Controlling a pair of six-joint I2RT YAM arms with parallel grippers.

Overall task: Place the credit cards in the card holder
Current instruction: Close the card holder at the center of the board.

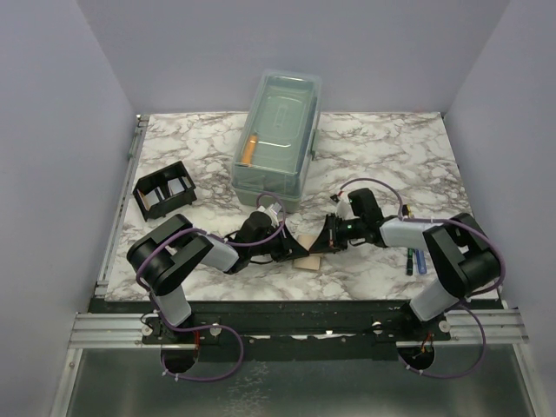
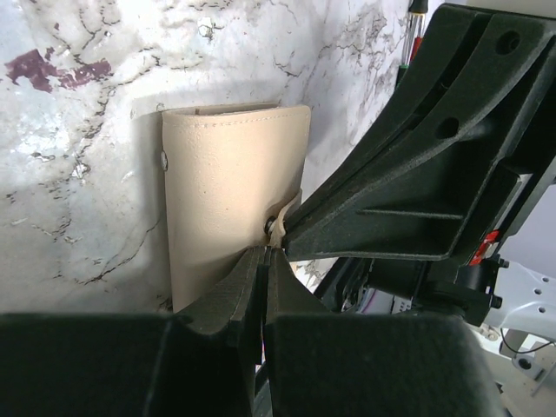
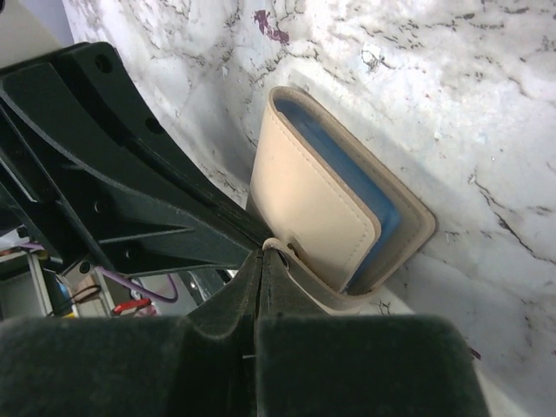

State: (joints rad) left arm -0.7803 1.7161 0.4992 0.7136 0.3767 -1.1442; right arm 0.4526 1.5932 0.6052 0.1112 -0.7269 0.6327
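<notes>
Pinching one tab of tan wallet [image 2: 230,174] with left gripper [image 2: 264,254] and right gripper [image 3: 261,259], both clamped shut | holding light blue card [image 3: 347,178] inside wallet, long axis eleven-to-five in right wrist view | card holder [image 1: 159,177] at ten o'clock, nearer left gripper, contents unclear; dark grey card unseen

No lettering, number, label or brand mark is legible in any view; the tan pouch [image 2: 228,187], the clear box [image 1: 287,104] and the card holder [image 1: 144,196] show no readable print.
</notes>
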